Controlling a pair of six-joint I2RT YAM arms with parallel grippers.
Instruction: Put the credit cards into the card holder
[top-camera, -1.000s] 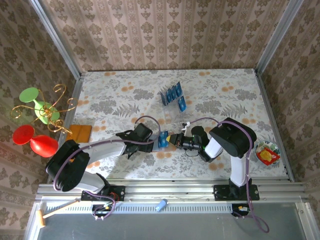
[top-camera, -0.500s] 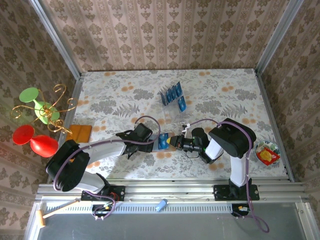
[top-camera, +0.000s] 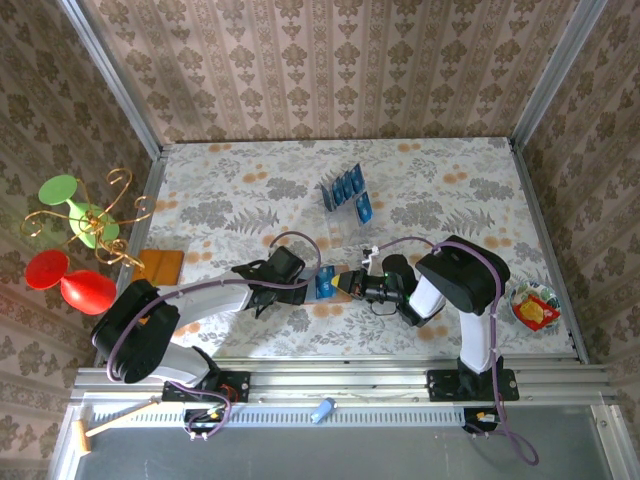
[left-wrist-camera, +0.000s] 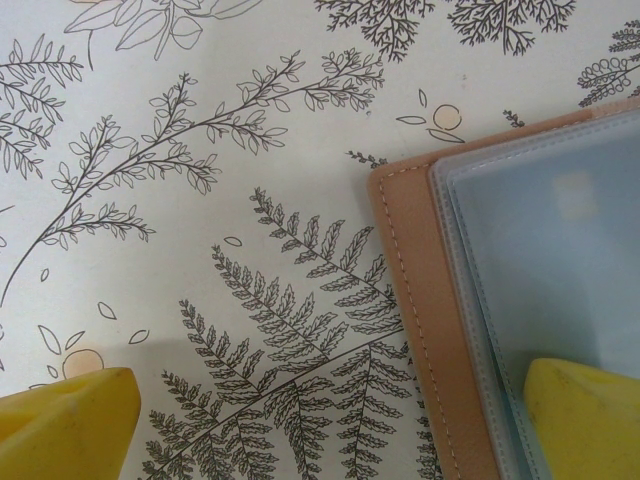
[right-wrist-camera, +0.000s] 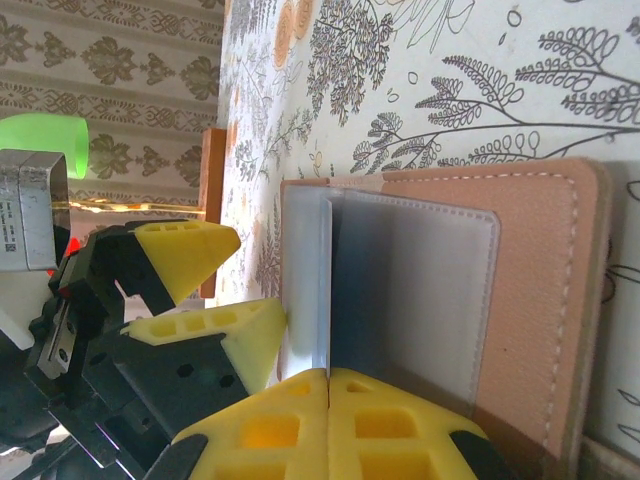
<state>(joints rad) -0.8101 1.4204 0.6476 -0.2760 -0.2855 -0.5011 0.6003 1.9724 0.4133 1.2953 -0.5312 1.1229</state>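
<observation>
Card holder (left-wrist-camera: 410, 330) lies open, grey inside up, at the near middle of the floral table (top-camera: 250, 200), between the two grippers. Left gripper (left-wrist-camera: 325, 430) has its jaws spread wide, one yellow finger (left-wrist-camera: 585, 410) resting on the grey pocket. Right gripper (right-wrist-camera: 328, 395) has its jaws together, pinching a blue credit card (top-camera: 325, 283) edge-on at the pocket. More credit cards (top-camera: 343, 188) stand in a row farther back.

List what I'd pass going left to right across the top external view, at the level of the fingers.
Orange-brown square → left gripper → blue credit card → right gripper → round dish by the table's right edge.
</observation>
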